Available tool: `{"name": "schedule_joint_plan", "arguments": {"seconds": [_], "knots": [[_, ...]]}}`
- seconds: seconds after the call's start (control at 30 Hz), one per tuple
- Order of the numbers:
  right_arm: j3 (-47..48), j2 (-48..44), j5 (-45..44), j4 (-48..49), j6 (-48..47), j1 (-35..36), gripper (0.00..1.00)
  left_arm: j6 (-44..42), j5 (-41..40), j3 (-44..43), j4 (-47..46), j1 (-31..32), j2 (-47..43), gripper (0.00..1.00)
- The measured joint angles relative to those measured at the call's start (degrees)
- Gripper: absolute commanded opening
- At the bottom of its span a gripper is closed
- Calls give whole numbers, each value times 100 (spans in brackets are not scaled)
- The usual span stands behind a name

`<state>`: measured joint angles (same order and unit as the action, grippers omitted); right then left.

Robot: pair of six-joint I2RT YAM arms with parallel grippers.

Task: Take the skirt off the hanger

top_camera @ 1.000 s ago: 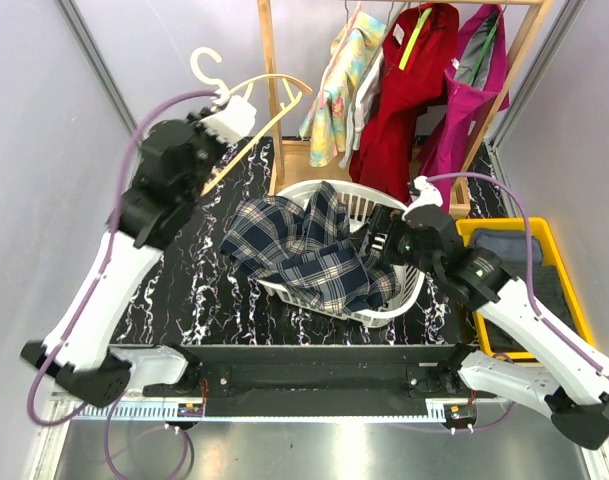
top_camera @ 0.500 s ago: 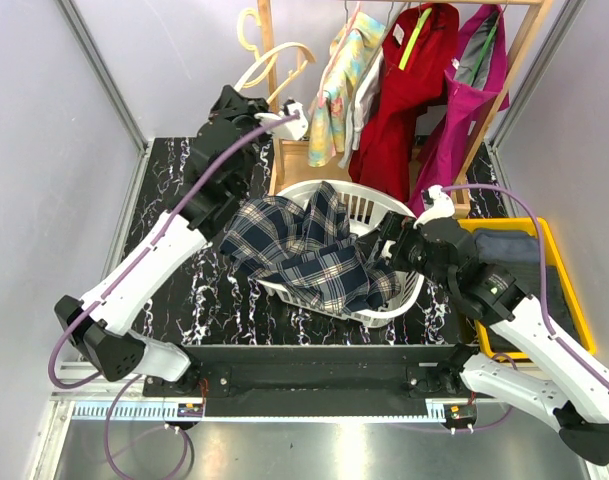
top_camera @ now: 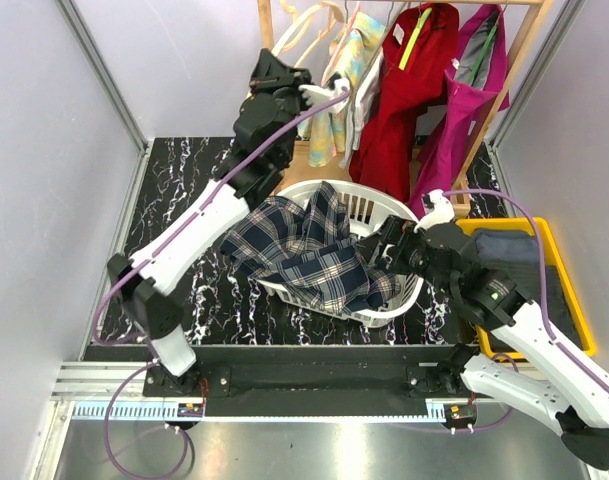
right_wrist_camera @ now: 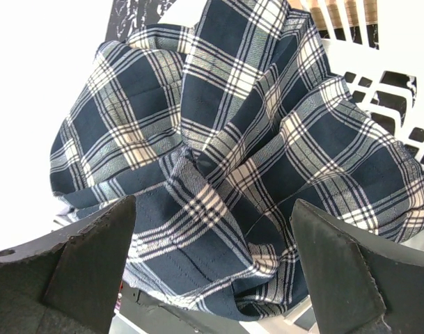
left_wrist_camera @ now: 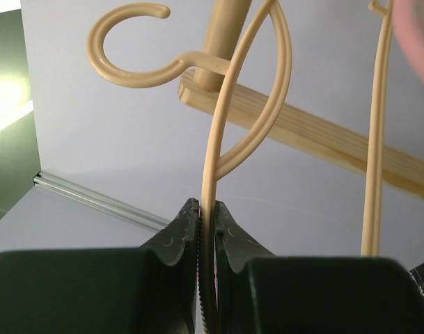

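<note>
up high, hanger (left_wrist_camera: 209, 167) in left gripper (left_wrist_camera: 207, 212)

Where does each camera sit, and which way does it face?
Top external: above and behind the bases, looking down on table, basket and skirt; left arm and right arm show.
Left wrist: looks up past left gripper, shut on hanger, at wooden rack.
Right wrist: looks down between open right gripper fingers at skirt.
Shared: top and right wrist both show skirt on basket.
</note>
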<state>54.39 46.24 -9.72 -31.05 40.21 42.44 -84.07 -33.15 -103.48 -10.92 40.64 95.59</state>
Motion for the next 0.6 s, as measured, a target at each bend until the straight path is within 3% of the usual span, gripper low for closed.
{"name": "schedule_joint_plan", "arguments": {"seconds": [0.27, 0.6], "knots": [[-144, -435, 33, 26, 66, 0, 98, -7, 15, -1545, 260, -216, 1099, 0], [-155, -627, 11, 33, 61, 0, 98, 33, -13, -1591, 330, -713, 1237, 0]]}}
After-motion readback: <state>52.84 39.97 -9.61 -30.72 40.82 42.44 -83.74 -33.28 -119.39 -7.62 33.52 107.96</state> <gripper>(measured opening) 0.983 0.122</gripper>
